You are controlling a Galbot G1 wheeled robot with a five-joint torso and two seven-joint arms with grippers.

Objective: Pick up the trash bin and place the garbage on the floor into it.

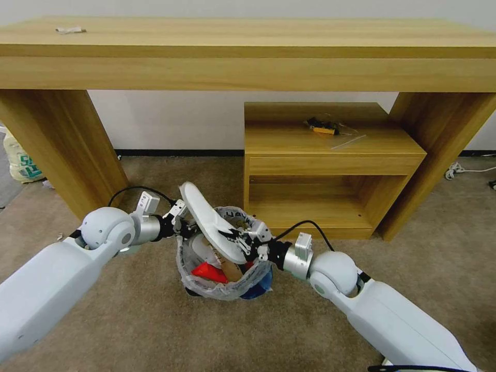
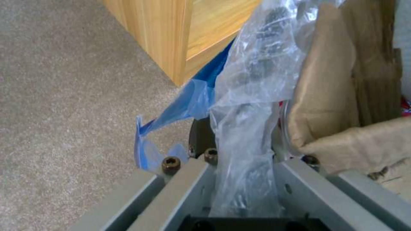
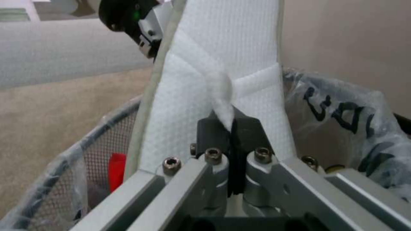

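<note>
left gripper [image 1: 178, 223]: jaws clamped on bin [image 1: 227, 289] rim and bag | right gripper [image 1: 247, 243]: jaws pinching white slipper [image 1: 209, 219], tilted over bin | bin above carpet [image 1: 129, 320], holding red wrapper [image 1: 209, 272], cardboard [image 2: 342, 96]

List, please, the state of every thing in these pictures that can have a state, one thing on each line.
Trash bin: upright, partly filled, plastic liner gripped at the rim.
White slipper: tilted, lower end inside the bin, upper end sticking out.
Left tool: shut on the bin's rim and liner.
Right tool: shut on the slipper's strap.
Red wrapper: inside the bin.
Cardboard scrap: inside the bin.
</note>
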